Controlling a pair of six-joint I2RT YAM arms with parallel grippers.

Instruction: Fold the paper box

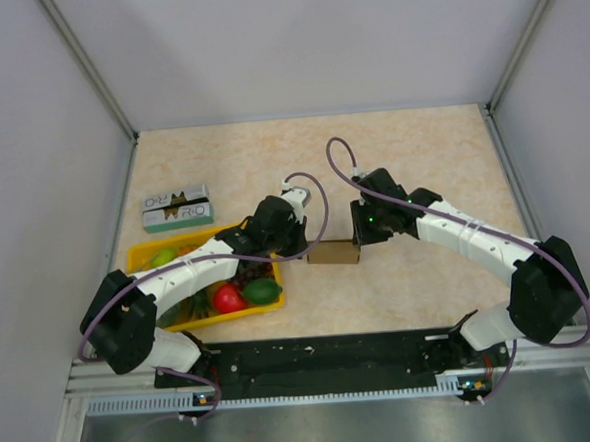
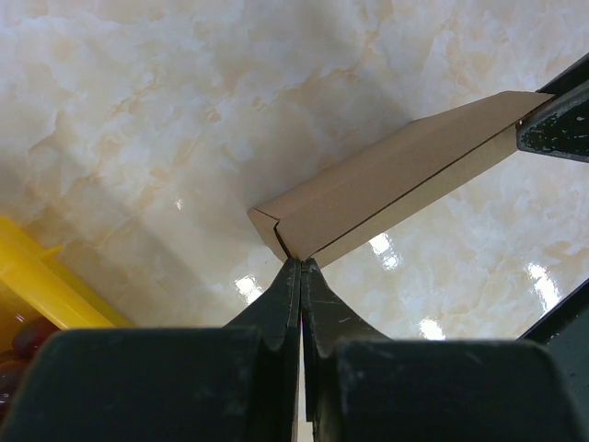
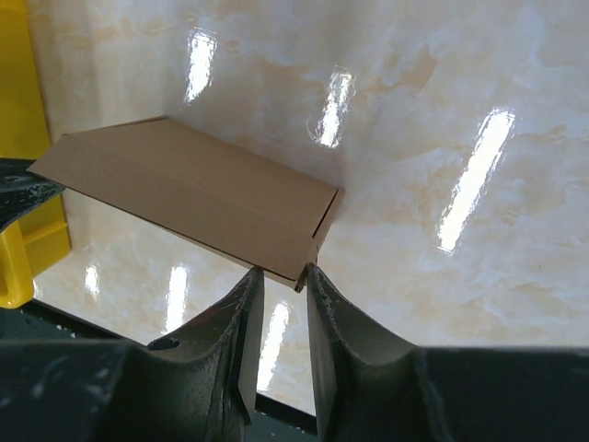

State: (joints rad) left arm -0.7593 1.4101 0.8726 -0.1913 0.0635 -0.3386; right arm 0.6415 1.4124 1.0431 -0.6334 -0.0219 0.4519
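Note:
The paper box (image 1: 334, 252) is an opened-out brown kraft piece between my two grippers at the table's middle. My left gripper (image 1: 294, 243) is shut, pinching the box's left corner (image 2: 296, 241) between its fingertips (image 2: 291, 276). My right gripper (image 1: 361, 239) is closed to a narrow gap around the box's right corner (image 3: 299, 269). Its fingertips (image 3: 250, 281) don't yet pinch the cardboard. In the left wrist view the right gripper's finger (image 2: 560, 124) covers the box's far end. The box (image 3: 193, 198) is slightly tilted.
A yellow tray (image 1: 142, 255) with green and red fruit sits front left, close behind my left arm. It also shows in the wrist views (image 2: 51, 285) (image 3: 23, 101). A green-and-white printed carton (image 1: 177, 208) lies behind the tray. Grey walls enclose the table.

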